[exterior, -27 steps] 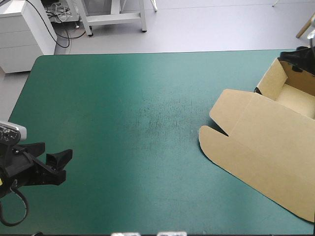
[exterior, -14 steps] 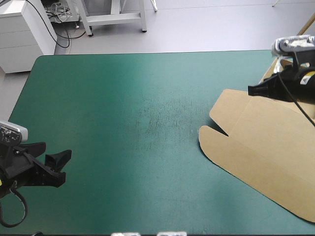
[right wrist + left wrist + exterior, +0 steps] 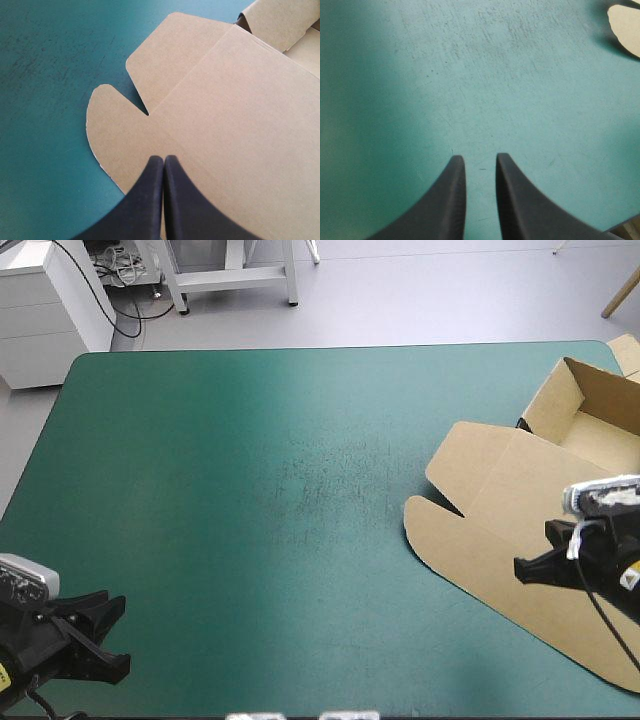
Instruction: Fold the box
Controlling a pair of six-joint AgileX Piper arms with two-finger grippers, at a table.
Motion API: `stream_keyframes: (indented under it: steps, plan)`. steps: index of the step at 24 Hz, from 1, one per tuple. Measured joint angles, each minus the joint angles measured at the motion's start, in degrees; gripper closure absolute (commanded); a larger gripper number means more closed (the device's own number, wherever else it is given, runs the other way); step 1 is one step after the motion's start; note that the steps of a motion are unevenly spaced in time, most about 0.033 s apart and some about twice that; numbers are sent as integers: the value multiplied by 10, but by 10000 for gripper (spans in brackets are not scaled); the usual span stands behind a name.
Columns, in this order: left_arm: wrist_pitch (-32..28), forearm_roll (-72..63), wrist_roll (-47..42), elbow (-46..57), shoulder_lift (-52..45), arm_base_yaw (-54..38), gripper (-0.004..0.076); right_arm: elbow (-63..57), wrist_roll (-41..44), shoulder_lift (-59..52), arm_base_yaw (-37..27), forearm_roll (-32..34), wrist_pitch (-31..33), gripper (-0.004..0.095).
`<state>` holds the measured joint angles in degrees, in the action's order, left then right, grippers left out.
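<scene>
The brown box (image 3: 520,510) lies at the table's right side. Its tray part (image 3: 600,420) has walls raised at the far right, and the lid lies flat toward the front with two rounded tabs (image 3: 120,115). My right gripper (image 3: 518,568) is shut, its tip (image 3: 164,157) over the lid's near part with nothing held. My left gripper (image 3: 120,637) is at the front-left corner, far from the box. Its black fingers (image 3: 455,170) stand a narrow gap apart over bare cover (image 3: 476,157). One lid tab (image 3: 625,25) shows far ahead of it.
The teal-green cover (image 3: 300,490) with faint scuffs in its middle stretches between the two grippers. The table's front edge runs just behind the left gripper. A further flap of brown board (image 3: 628,352) shows at the far right corner.
My right gripper came from the far right beside the tray toward the front, over the lid, and shut. My left gripper drew back toward the front-left corner and its fingers narrowed.
</scene>
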<state>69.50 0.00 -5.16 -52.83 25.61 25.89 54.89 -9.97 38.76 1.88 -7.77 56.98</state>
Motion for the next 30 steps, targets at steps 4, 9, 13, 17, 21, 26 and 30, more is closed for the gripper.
stream_keyframes:
  steps: [4, 9, 13, 17, 21, 26, 30]
  plan:
    - [-25, 0, -1, 63, -50, 0, 731, -63, -2, -74, 0, 0, -17, 924]
    - [-64, 0, -1, 167, -150, 0, 731, -169, 2, -211, 0, -1, -45, 924]
    - [-86, 0, -1, 218, -234, 0, 731, -220, 3, -295, 0, -1, -59, 924]
    - [-84, 0, 2, 238, -266, 0, 731, -244, 3, -349, 0, -1, -67, 924]
    - [-84, -3, 4, 238, -266, 0, 731, -269, 3, -394, 0, -1, -86, 924]
    - [-87, -4, 5, 238, -266, 0, 731, -280, 3, -396, 0, -1, -94, 924]
    - [-143, -4, 16, 238, -266, 0, 731, -282, -1, -396, 0, -1, -98, 924]
